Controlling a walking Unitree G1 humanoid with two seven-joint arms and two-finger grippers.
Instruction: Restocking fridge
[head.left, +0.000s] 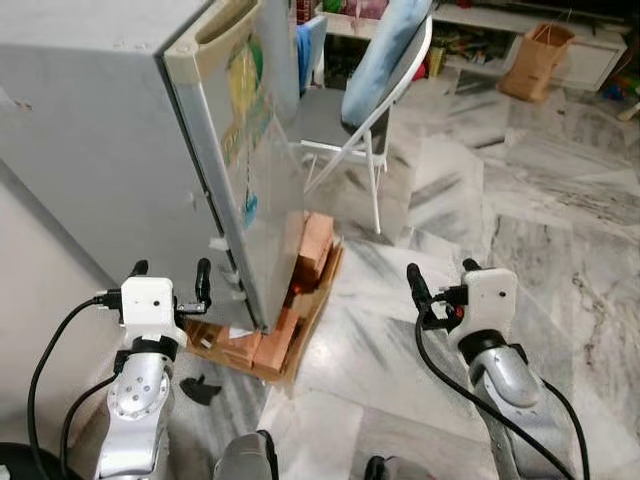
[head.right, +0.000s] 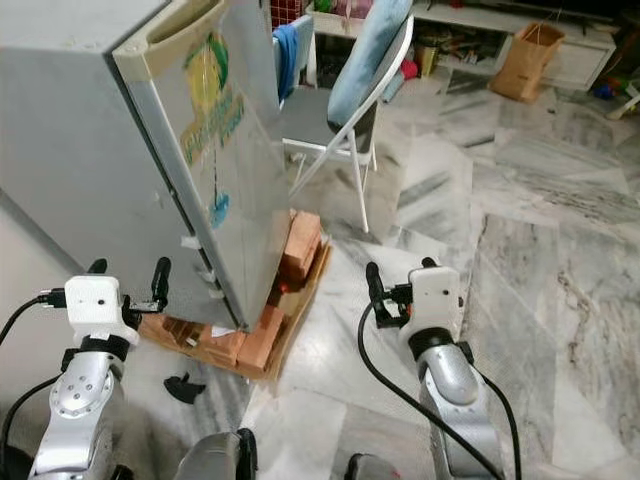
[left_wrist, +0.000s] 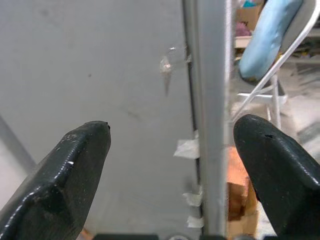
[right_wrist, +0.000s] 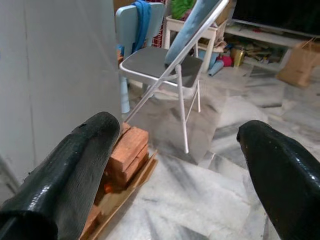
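The left gripper (head.left: 170, 283) has its blunt, glossy black jaws spread wide, holding nothing, aimed at the fridge (head.left: 120, 150) just ahead at twelve o'clock; the door's edge falls between them. The right gripper (head.left: 442, 283) is likewise wide and empty, well apart from the fridge, which lies at its ten o'clock. The fridge is a matte grey metal box, door closed, standing on orange bricks (head.left: 312, 245). Beyond, at one o'clock, a folding chair (head.left: 365, 120) of white tube stands on the veined marble floor (head.left: 540, 230)
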